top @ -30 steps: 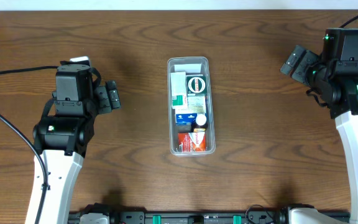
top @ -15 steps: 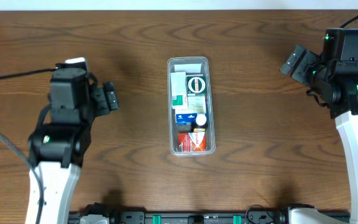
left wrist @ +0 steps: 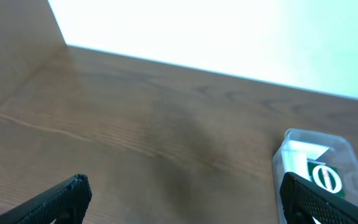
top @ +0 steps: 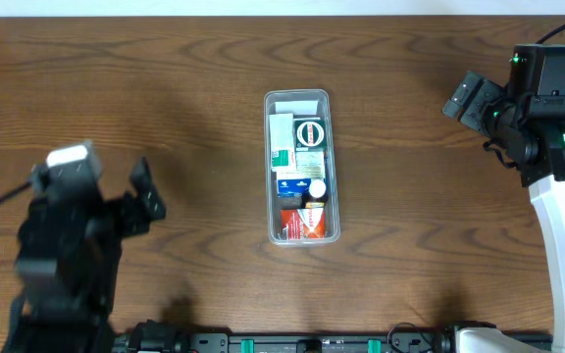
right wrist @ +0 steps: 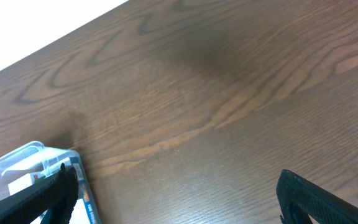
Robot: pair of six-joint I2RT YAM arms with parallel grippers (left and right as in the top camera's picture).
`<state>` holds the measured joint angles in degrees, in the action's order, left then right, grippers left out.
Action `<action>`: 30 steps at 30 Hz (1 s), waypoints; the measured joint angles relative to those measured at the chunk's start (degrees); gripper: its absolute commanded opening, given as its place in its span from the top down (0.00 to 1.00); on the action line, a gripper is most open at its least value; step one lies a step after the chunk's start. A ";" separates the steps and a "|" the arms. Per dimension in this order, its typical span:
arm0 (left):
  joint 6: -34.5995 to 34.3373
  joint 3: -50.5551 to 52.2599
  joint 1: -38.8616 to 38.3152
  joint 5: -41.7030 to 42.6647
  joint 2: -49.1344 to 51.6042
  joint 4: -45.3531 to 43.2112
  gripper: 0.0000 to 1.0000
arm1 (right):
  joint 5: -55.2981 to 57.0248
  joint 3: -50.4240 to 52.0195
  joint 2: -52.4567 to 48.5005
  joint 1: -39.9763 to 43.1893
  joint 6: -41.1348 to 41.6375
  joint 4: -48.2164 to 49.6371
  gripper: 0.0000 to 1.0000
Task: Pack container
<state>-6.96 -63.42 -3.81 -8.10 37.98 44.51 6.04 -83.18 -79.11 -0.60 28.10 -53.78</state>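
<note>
With the clear container [top: 269, 167] sitting mid-surface [top: 194, 118], well apart from both arms and seemingly full of small boxes [top: 300, 162], the left tool [top: 150, 191] and right tool [top: 469, 98] hang empty, fingers apart, so any retreat should lift clear without nudging it.

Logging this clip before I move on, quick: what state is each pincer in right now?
Left pincer: open, holding nothing.
Right pincer: open, holding nothing.
</note>
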 measured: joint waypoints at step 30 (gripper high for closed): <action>-0.13 48.13 5.79 6.91 -37.40 -23.58 0.02 | -0.02 0.00 0.00 0.00 0.00 0.00 0.01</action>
<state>-7.09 -15.29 1.98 -1.19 0.58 20.93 6.02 -83.18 -79.11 -0.60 28.10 -53.78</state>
